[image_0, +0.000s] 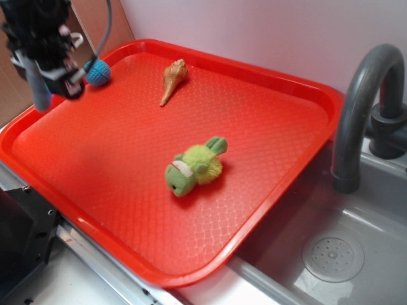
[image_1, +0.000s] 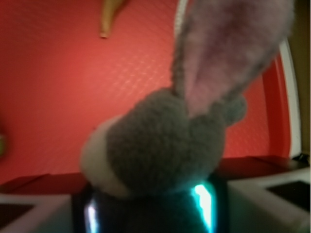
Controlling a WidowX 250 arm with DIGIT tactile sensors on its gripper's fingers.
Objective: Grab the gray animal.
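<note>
Wrist view shows the gripper clamped on the gray animal, lifted above the red tray — soft plush could slip if the pinch is shallow.

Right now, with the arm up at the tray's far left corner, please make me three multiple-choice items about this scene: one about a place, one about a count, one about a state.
1. Where does the green plush animal lie?
A. in the sink
B. near the middle of the red tray
C. under the faucet

2. How many ears of the gray plush rabbit show in the wrist view?
A. one
B. two
C. none

3. What is the tool doing?
A. hanging empty
B. holding the gray plush rabbit
C. holding the blue yarn ball

Answers: 1 B, it rests on the tray's open floor. 2 A, a single pink-lined ear rises. 3 B, the rabbit fills the wrist view at the tool.
</note>
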